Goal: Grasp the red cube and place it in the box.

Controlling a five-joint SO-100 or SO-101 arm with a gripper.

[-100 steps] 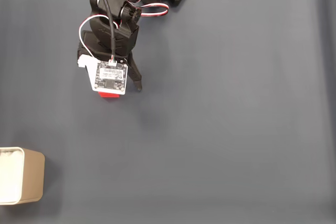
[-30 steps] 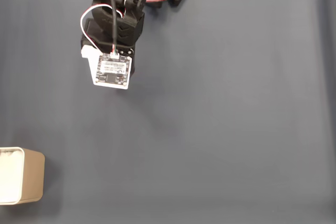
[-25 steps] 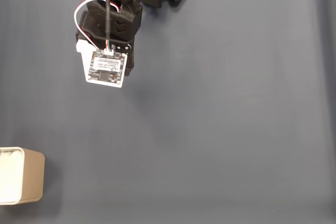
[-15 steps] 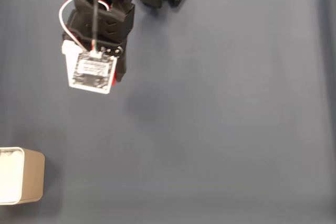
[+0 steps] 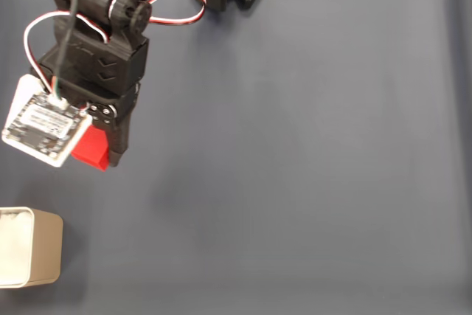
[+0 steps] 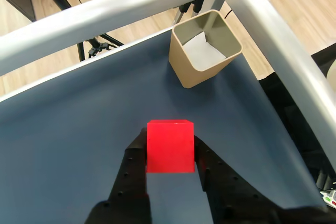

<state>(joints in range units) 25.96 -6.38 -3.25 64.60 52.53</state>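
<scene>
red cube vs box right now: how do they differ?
The red cube is solid bright red; the box is a tan, open-topped container with a white floor. The cube is smaller than the box's opening. The cube is clamped in the gripper, off the mat; the box rests on the mat, empty. Both are squarish.

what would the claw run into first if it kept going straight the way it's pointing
Likely the box. In the wrist view the claw, shut on the red cube, points toward it, slightly right of dead ahead, over bare dark mat. Height is unclear, so it might pass above the rim.
</scene>
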